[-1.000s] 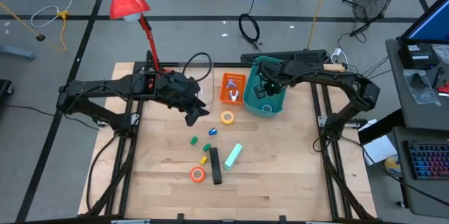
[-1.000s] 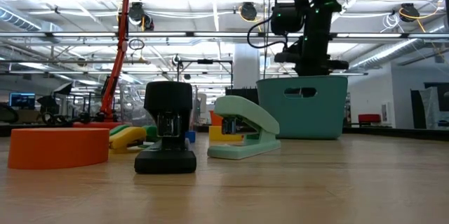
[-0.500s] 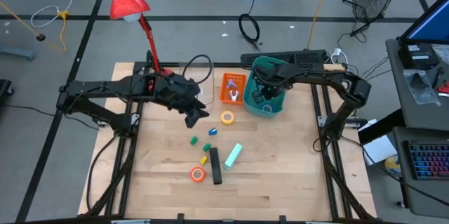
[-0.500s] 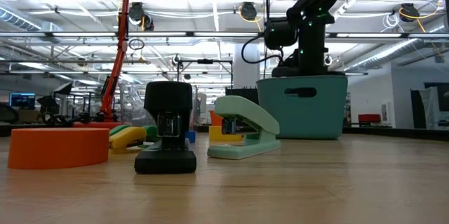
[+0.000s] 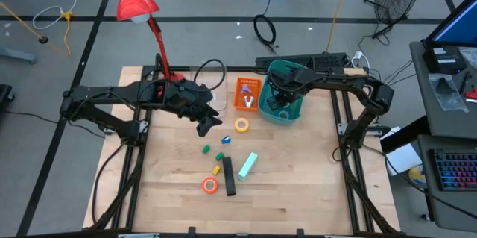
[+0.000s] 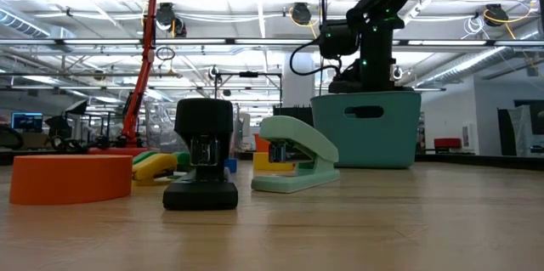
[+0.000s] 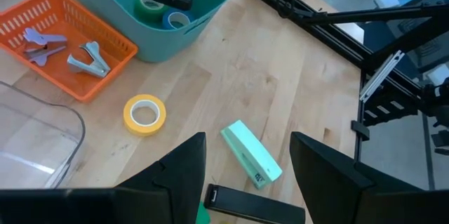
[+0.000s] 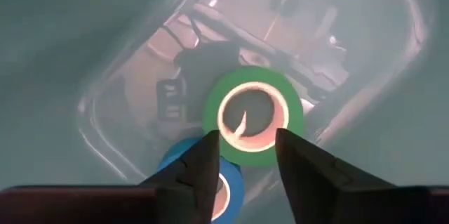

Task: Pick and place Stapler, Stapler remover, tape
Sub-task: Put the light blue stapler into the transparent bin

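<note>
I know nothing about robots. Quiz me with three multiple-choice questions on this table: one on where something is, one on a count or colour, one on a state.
1. Where is the green tape roll?
A. Inside the teal bin
B. In the orange basket
C. On the bare table

2. How many tape rolls still lie on the table outside the bin?
A. None
B. Two
C. Four

3. How do the right gripper's jaws stand?
A. Shut on the green roll
B. Open above it
C. Shut on a stapler

Answers:
1 A: both wrist views show it on the bin's floor beside the blue tape roll.
2 B: only the yellow tape roll and orange tape roll lie on the wood.
3 B: its jaws stand apart, with the roll free below.
</note>
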